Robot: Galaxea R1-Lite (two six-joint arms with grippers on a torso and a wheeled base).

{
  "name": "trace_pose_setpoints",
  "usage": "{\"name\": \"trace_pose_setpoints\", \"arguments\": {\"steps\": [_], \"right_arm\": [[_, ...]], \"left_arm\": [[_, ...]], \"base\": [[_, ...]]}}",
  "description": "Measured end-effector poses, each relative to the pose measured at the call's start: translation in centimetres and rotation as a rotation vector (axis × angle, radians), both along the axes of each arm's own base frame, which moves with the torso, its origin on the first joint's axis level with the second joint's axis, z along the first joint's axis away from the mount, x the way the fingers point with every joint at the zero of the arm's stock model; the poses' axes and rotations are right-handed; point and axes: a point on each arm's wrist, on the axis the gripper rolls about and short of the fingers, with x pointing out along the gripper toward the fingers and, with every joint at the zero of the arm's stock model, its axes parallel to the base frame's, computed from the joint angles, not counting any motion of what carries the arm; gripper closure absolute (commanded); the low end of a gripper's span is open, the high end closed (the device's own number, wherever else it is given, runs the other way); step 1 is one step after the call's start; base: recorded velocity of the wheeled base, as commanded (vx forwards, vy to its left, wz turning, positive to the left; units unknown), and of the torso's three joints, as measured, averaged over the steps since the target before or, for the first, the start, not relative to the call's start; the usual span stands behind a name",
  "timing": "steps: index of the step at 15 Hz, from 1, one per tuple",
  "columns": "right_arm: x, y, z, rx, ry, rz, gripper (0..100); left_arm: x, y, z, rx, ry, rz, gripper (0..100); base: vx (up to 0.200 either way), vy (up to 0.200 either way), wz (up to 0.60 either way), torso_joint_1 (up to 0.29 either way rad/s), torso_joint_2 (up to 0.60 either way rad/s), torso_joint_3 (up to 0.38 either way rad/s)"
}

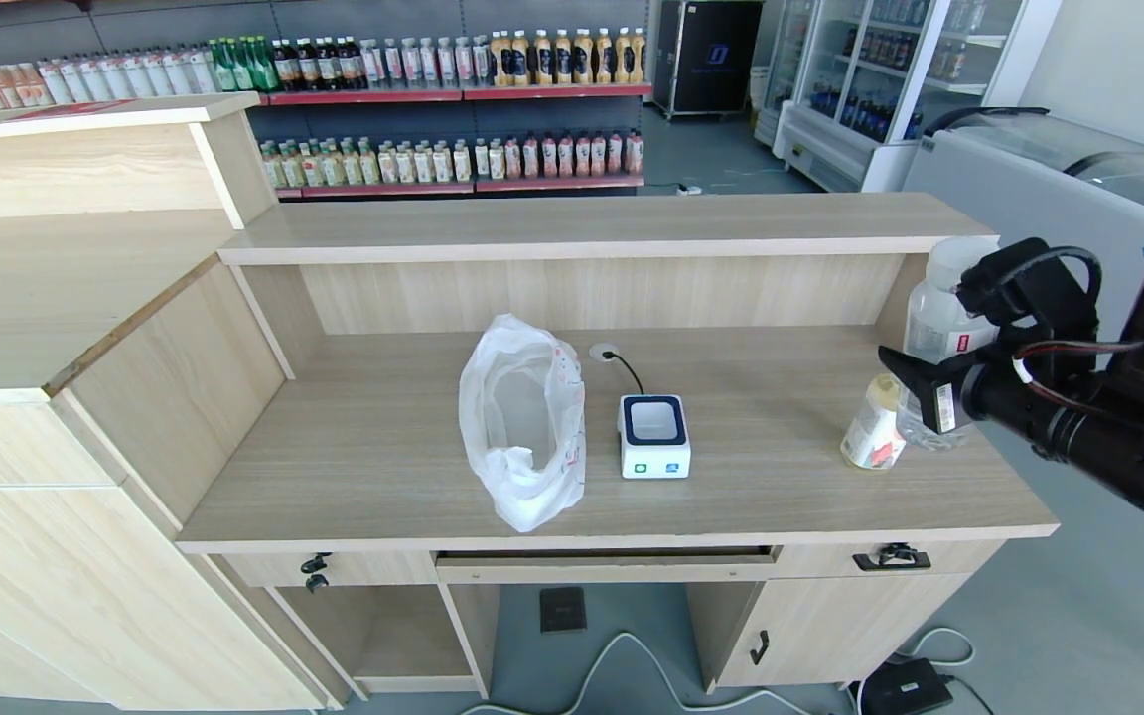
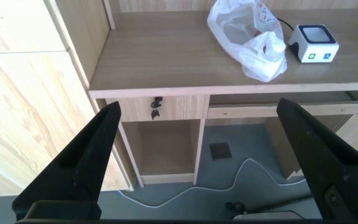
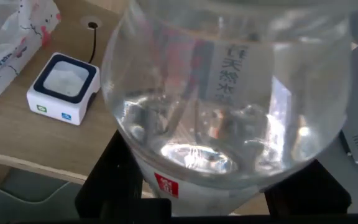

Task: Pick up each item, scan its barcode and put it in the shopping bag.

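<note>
Your right gripper (image 1: 929, 385) was clamped on the water bottle (image 1: 937, 310), left gripper (image 2: 199, 112) jaws apart, so you wanted to swing it toward 9 o'clock, barcode facing the scanner (image 1: 653, 435).

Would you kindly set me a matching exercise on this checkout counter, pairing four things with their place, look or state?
Things:
1. shopping bag
2. barcode scanner
3. clear water bottle
4. left gripper

Descriptions:
A. open, held higher than the counter top
B. white box with a dark top and a cable behind it
C. crumpled white plastic, standing open mid-counter
D. at the counter's right end, beside a small cream-coloured bottle

Pairs: 1-C, 2-B, 3-D, 4-A.
</note>
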Motion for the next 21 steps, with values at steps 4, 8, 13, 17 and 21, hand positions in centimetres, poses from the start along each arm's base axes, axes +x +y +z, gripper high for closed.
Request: {"name": "trace_pose_setpoints", "arguments": {"steps": [4,8,13,17,21], "right_arm": [[0.2,-1.1,-0.6,-0.133,-0.008,-0.031,100],[1.4,-1.4,-0.7,-0.174,-0.100,-0.042,100],[5.0,-3.9,-2.3,-0.374,-0.268,0.079,100],[7.7,-4.6,-4.8,-0.429,-0.380,0.169,100],[9.4,-4.9,-8.5,-0.429,-0.332,0.290,100]], "left_arm": [[0.0,0.0,0.0,0.000,0.000,-0.001,0],[0.0,0.0,0.0,0.000,0.000,0.000,0],[0.0,0.0,0.0,0.000,0.000,-0.002,0],[0.0,0.0,0.0,0.000,0.000,-0.001,0],[0.0,0.0,0.0,0.000,0.000,0.000,0]], "base": [[0.000,0.000,0.45,0.001,0.00,0.002],[0.000,0.000,0.60,0.001,0.00,0.000],[0.000,0.000,0.00,0.000,0.00,0.000],[0.000,0.000,0.00,0.000,0.00,0.000],[0.000,0.000,0.00,0.000,0.00,0.000]]}}
